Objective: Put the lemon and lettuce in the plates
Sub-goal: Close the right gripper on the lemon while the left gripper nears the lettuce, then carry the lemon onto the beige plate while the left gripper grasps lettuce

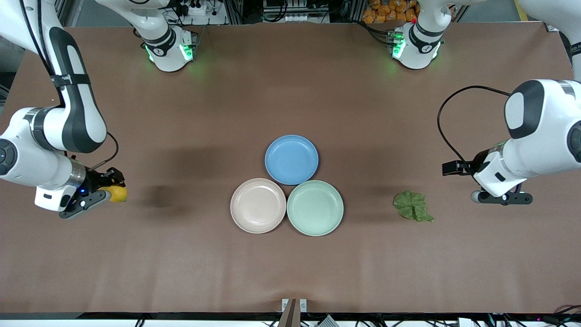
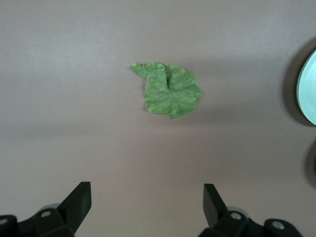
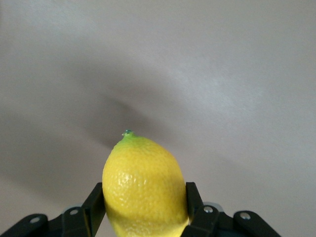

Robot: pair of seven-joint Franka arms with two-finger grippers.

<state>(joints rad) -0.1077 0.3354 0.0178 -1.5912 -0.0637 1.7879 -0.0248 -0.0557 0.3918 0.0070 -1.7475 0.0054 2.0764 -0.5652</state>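
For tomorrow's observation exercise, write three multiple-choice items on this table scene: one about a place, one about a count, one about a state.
1. Where does the lettuce lie?
A. On the table, toward the left arm's end
B. In the green plate
C. On the blue plate

2. How many plates are on the table?
A. Two
B. Three
C. Four

3. What is the right gripper doing?
A. Standing open
B. Holding the lemon
C. Holding a plate

Answers: 1 A, the leaf rests on bare table past the green plate. 2 B, beige, green and blue. 3 B, its fingers clamp the lemon's sides.
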